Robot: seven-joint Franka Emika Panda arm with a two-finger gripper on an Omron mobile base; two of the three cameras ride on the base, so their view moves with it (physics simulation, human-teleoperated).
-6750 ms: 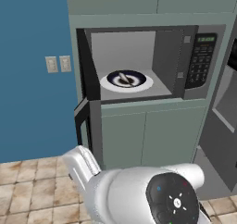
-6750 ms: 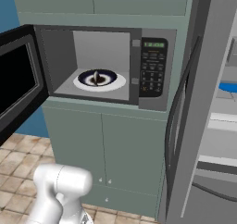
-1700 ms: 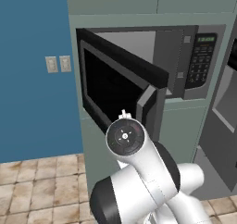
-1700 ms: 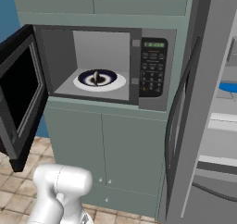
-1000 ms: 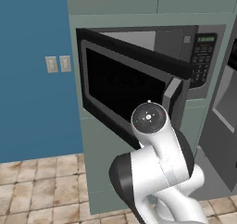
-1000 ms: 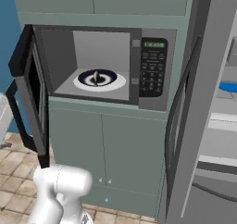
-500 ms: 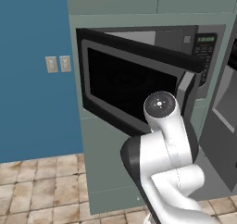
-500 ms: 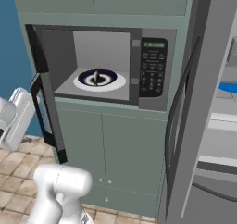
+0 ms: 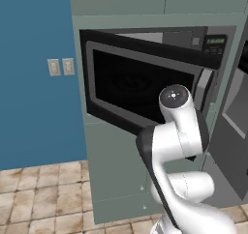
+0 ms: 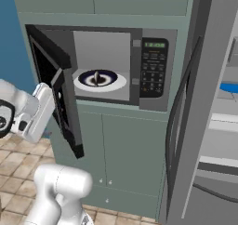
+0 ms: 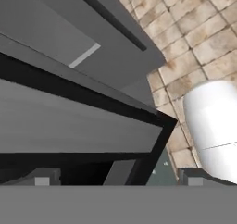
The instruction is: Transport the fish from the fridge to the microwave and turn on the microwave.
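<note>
Fish on the microwave's turntable, door half closed.
Fish (image 10: pixel 96 77), barely discernible at centre frame in the right base view, rests on the turntable plate (image 10: pixel 114 85) inside the microwave (image 10: pixel 135 66); likely light, soft and tapered, best pinched across its flat sides. Pincer (image 11: pixel 115 179), jaws wide and empty, sits against the door (image 10: pixel 58 94).

Blue wall (image 9: pixel 34 30) w/ switch plates (image 9: pixel 61 66), tan tile floor (image 9: pixel 43 199), grey-green cabinets (image 10: pixel 125 149).
</note>
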